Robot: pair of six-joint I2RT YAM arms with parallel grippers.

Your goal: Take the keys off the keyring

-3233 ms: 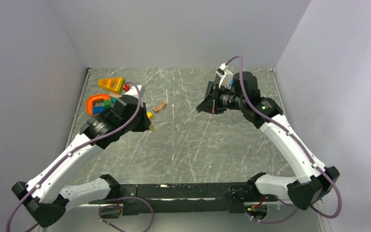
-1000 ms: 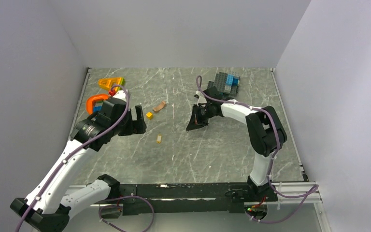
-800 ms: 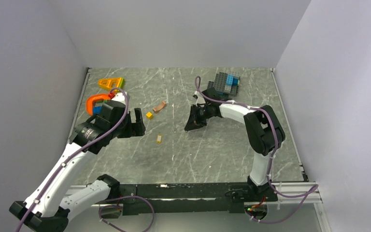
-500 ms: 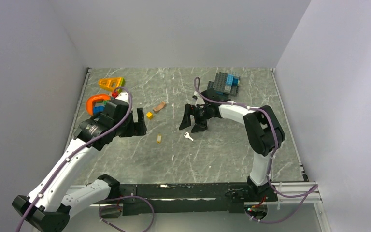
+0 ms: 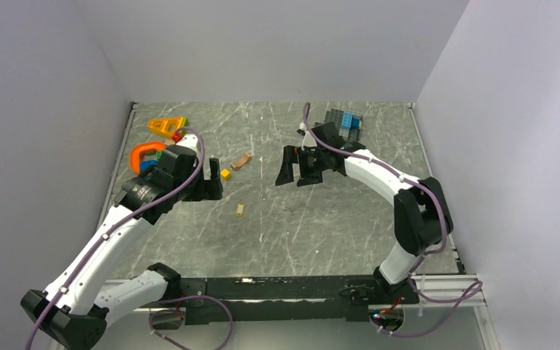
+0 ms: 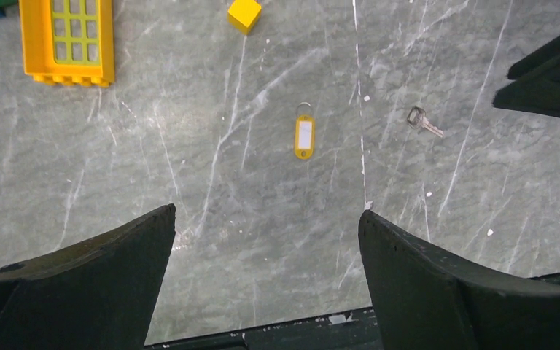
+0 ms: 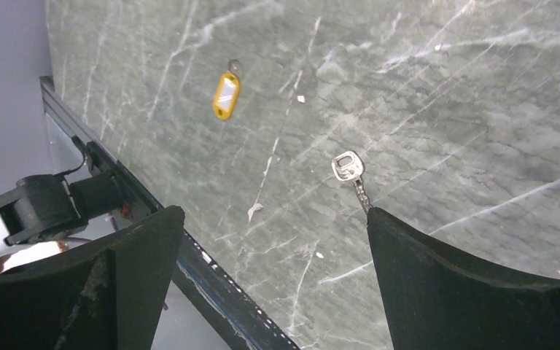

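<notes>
The left fingers (image 6: pixel 102 277) and right fingers (image 7: pixel 445 284) hang wide open and empty — the job looks done. The key (image 6: pixel 424 121) lies in the middle of the table (image 6: pixel 189 168), apart from the keyring (image 6: pixel 305 108) and its yellow tag (image 6: pixel 304 136) — those sit nearer the left edge.

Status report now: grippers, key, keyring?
Left gripper open, empty. Right gripper open, empty. Key off keyring, lying apart on table. Nothing covers either.

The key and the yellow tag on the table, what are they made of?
The key looks like metal: it is silvery grey with a shiny head. The yellow tag looks like plastic: bright and smooth, with a white, paper-like window. Its small ring is thin and grey, so it is probably metal wire.
</notes>
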